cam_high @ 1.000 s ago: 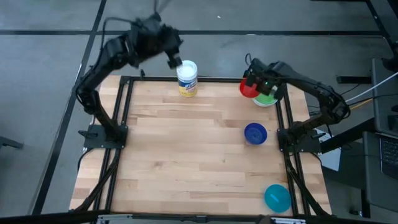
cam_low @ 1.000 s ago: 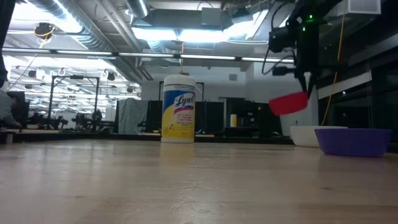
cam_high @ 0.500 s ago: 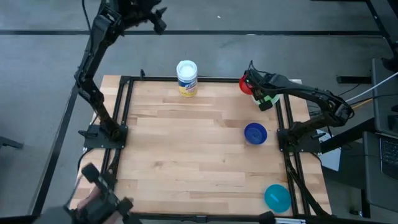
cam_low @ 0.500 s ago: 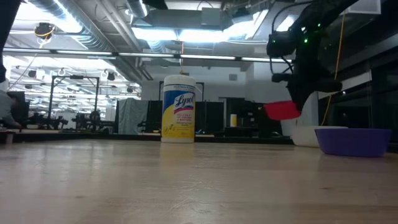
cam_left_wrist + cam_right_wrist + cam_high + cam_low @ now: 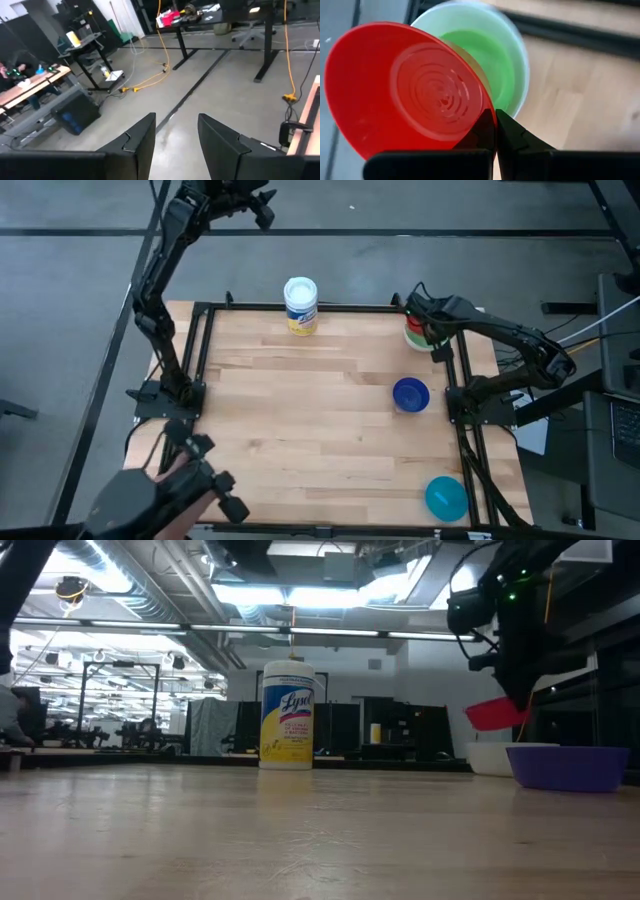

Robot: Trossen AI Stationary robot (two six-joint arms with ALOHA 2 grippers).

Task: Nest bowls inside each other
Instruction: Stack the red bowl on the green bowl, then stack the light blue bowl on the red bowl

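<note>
My left pincer (image 5: 262, 207) is raised high, out past the far edge of the tabletop (image 5: 300, 420) and well away from every bowl. Its two fingers (image 5: 142, 137) stand apart with a clear gap between them and nothing in it; beyond them I see the room's floor and furniture. Nearer the tabletop than that pincer, at the far edge, stands the white canister (image 5: 300, 304) with its yellow label, upright.

My right pincer (image 5: 495, 131) is at the far right corner of the tabletop, pinched tight on the rim of the red bowl (image 5: 402, 85). The red bowl is tilted on its side, its open inside turned toward my wrist, and hangs clear of the wood. Just beyond and below it sits the white bowl (image 5: 517, 65) with the green bowl (image 5: 485, 65) already nested inside it. Whether the red bowl's rim touches them I cannot tell.

Nearer than my right pincer, the dark blue bowl (image 5: 410, 394) rests upright on the tabletop by the right rail. The teal bowl (image 5: 446, 497) lies well apart from my pincer, at the near right corner.
</note>
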